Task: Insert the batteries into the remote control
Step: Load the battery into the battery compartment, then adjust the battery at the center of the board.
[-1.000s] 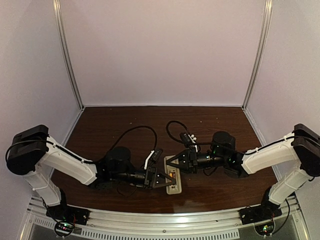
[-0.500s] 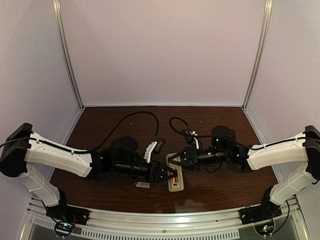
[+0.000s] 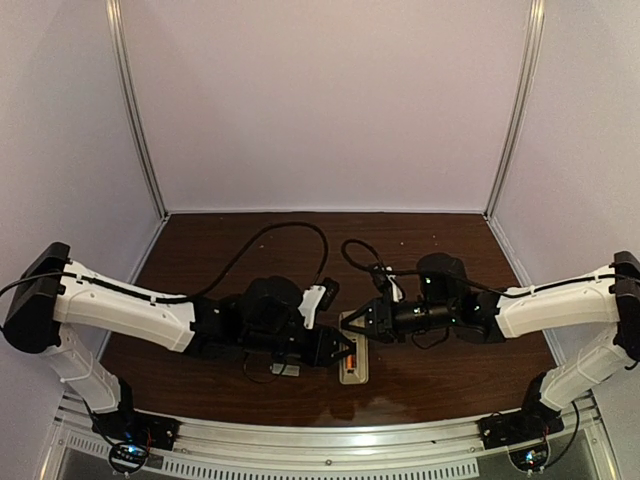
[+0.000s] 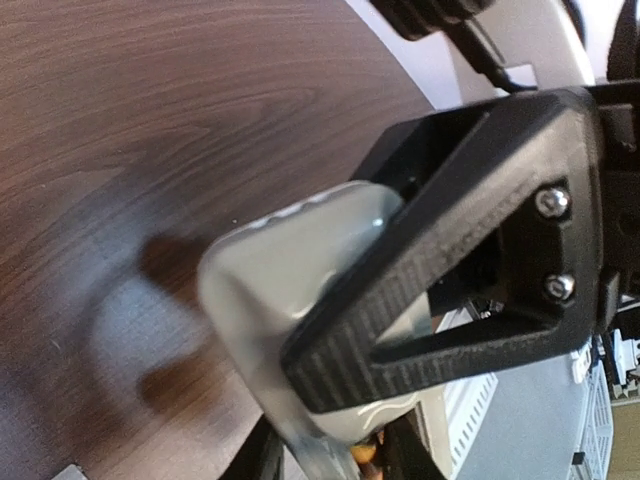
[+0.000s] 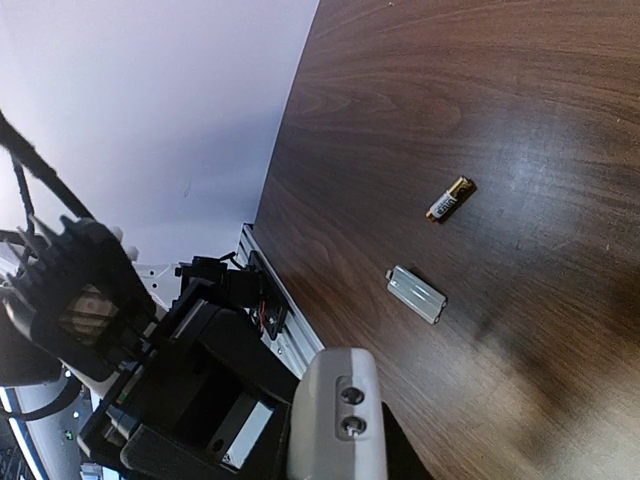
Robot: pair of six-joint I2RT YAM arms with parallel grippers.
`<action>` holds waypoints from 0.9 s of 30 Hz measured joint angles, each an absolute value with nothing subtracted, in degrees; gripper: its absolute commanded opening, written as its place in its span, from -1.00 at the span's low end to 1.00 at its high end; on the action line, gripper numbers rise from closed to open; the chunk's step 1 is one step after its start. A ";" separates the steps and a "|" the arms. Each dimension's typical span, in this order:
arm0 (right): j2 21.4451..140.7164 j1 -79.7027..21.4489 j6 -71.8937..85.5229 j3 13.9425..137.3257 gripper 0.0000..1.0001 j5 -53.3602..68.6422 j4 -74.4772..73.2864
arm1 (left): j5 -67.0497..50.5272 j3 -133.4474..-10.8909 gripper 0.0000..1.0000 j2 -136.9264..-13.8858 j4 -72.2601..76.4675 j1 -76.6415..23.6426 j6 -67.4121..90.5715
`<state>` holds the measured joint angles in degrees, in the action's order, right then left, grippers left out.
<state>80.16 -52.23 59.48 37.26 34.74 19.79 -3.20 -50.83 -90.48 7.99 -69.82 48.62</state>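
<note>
Left gripper (image 3: 344, 351) had shifted toward 3 o'clock over the remote control (image 3: 352, 374), its grip unreadable; right gripper (image 3: 350, 323) stayed closed on the remote control.

Remote control (image 3: 352, 372) front-centre on table (image 3: 200, 250); plate (image 3: 285, 369) left of it; battery (image 5: 449, 199) near plate, probably behind-left.

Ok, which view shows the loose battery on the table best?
Right wrist: the battery lies unobstructed on the table, near a grey plate. I cannot find it in the top or left wrist views.
</note>
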 measured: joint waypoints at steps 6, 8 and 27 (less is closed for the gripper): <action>79.35 -51.75 57.95 37.26 -1.00 32.64 20.05 | -0.78 -51.35 0.01 -90.48 7.66 -69.73 50.39; 79.24 -51.59 58.65 37.26 -1.00 33.56 19.90 | -0.34 -51.68 0.18 -90.48 7.27 -69.84 48.34; 76.01 -44.21 58.11 28.53 -1.00 43.66 29.98 | 4.82 -47.57 0.39 -75.33 -15.33 -57.23 36.64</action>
